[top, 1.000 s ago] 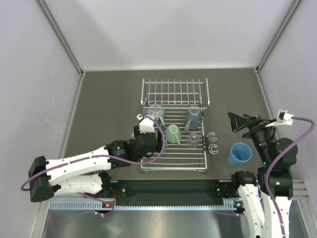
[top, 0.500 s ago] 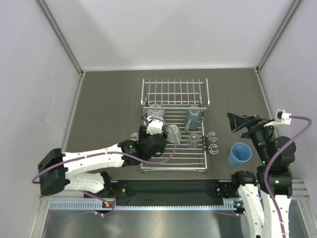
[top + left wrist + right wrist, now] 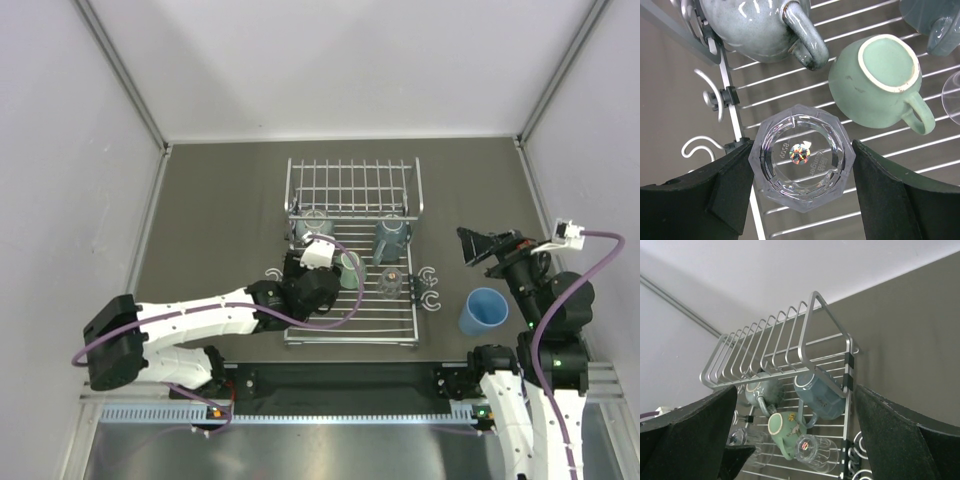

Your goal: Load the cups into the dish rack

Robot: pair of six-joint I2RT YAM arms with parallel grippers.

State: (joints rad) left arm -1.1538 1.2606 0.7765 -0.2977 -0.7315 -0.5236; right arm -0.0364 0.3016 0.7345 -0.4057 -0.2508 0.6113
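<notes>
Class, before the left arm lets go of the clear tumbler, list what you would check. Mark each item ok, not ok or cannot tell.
1. Grip: left gripper holds the clear tumbler, a finger on each side: ok.
2. Placement: clear tumbler wholly over the rack: cannot tell; its left side overlaps the rack's edge rail.
3. Support: clear tumbler resting on the bars: cannot tell.
4. Clearance: gap to the mint mug: ok, but narrow.
5. Other arm: right gripper open, empty, off to the rack's side: ok.
6. Remaining: blue tumbler loaded: not ok; it stands on the table beside the rack.
</notes>
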